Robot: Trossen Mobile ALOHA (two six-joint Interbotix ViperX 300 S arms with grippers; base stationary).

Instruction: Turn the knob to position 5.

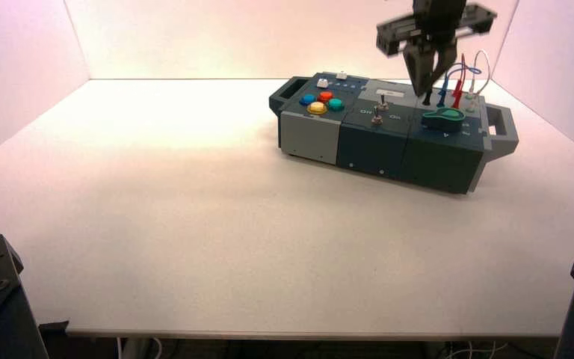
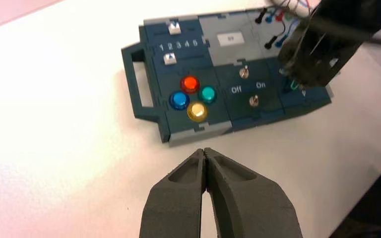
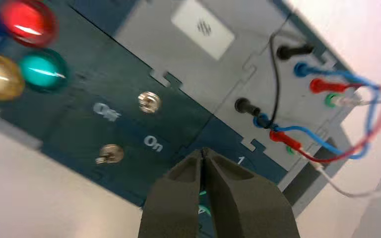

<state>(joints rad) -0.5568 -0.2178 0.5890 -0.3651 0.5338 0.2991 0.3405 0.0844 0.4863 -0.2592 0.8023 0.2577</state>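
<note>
right gripper point(image 1: 426, 84) hangs over the right end of the box point(image 1: 374, 146), fingers pressed together at the tips, holding nothing, tips just behind the knob point(image 1: 443, 117). right wrist view shows the pinched tips point(image 3: 204, 154) over the dark teal panel beside a white "1", with a sliver of green knob point(image 3: 203, 193) peeking between the fingers; rest of the knob is hidden there. the numeral 5 of the knob's arc can't be made out in any view. high view alone shows the whole knob: green teardrop on the front right panel, not touched by the gripper as far as can be told.

left gripper point(image 2: 206, 153) is out of the high view; its wrist view shows it closed tip to tip, empty, above bare bench point(image 1: 194, 224) well in front of the box's button end. that view also catches the right gripper point(image 2: 312, 54) farther off, covering the knob.

counts: four round buttons, red point(image 2: 190, 84), blue point(image 2: 179, 100), teal point(image 2: 207, 94), yellow point(image 2: 197, 112); two metal toggle switches point(image 3: 149, 102) between "Off" and "On"; two white sliders point(image 2: 174, 28), one by a row 1 2 3 4 5; banana plugs point(image 3: 258, 120) in two rows with black, blue, red and white wires.

box sits at the far right of the bench, turned slightly, handle point(image 1: 502, 123) at each end. wide open bench to the left and front; right handle is near the side wall.
</note>
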